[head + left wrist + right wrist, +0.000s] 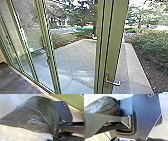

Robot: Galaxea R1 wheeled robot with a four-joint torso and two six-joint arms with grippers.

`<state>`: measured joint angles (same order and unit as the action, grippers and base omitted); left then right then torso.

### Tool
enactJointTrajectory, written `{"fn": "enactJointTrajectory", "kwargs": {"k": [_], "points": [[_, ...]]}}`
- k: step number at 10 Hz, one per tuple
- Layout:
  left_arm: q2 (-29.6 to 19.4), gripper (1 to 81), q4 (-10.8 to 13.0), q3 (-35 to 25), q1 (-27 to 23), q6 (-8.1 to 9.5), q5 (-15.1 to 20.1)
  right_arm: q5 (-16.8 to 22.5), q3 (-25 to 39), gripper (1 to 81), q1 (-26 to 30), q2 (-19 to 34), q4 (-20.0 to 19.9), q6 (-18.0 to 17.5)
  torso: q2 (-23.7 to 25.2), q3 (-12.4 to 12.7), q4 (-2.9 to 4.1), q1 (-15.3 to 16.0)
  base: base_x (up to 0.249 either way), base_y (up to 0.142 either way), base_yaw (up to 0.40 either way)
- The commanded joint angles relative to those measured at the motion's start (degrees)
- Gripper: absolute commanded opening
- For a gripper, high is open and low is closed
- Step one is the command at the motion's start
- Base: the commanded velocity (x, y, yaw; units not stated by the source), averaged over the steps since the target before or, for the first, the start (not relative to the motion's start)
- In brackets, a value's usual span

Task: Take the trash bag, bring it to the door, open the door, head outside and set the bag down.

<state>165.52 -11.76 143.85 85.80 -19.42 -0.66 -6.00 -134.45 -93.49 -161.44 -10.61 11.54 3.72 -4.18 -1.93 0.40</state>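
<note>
The left gripper sits near the gathered folds of a black trash bag [37, 116], though we cannot tell how far open it is or whether it has hold of the plastic; nor can we tell the state of the right gripper. The bag lies or hangs low beside the robot's dark plate [63, 111], while ahead a green-framed door [120, 40] with a metal handle [112, 82] stands between us and a paved yard [75, 57] or opens onto it — which, we cannot say.

We judge the bag light to moderate for its bulk, its thin, glossy film soft, slippery and apt to stretch or tear. It will likely swing and sag in transit, and could snag on the door frame. The bunched neck [54, 130], where the creases converge, looks the best place to take hold; the loose side would slide or rip. We can read no brand, label or writing.
</note>
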Motion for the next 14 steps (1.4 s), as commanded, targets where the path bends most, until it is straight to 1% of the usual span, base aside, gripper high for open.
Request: {"fn": "enactJointTrajectory", "kwargs": {"k": [1, 4, 7, 10, 14], "points": [[0.2, 1.0, 0.3, 0.8, -2.8, -0.09, 3.5, 3.5, 0.4, 81.1, 1.9, 0.5, 0.4, 0.1, 0.0, 0.0, 0.0, 0.0, 0.0, 0.0, 0.168], [0.3, 1.0, 0.3, 1.1, -2.7, -0.09, 3.5, 3.5, -0.5, 81.1, 1.9, 0.0, 0.4, 0.1, 0.0, 0.0, 0.0, 0.0, 0.0, 0.0, 0.112], [1.5, 1.0, 0.3, 3.5, -2.9, -0.09, 3.6, 3.5, -1.9, 81.1, 1.9, -0.9, 0.4, 0.1, 0.0, 0.0, 0.0, 0.0, 0.0, 0.0, 0.0], [1.7, 1.0, -0.4, 3.5, -3.0, 0.26, 3.6, 3.5, -2.1, 81.1, 1.9, -1.1, 0.4, 0.1, 0.0, 0.0, 0.0, 0.0, 0.0, 0.0, 0.0], [2.2, 1.0, -0.5, 4.3, -3.2, 0.61, 3.6, 3.6, -2.1, 81.1, 2.1, -1.3, 0.1, 0.1, 0.0, 0.0, 0.0, 0.0, 0.0, 0.0, 0.0]]}}
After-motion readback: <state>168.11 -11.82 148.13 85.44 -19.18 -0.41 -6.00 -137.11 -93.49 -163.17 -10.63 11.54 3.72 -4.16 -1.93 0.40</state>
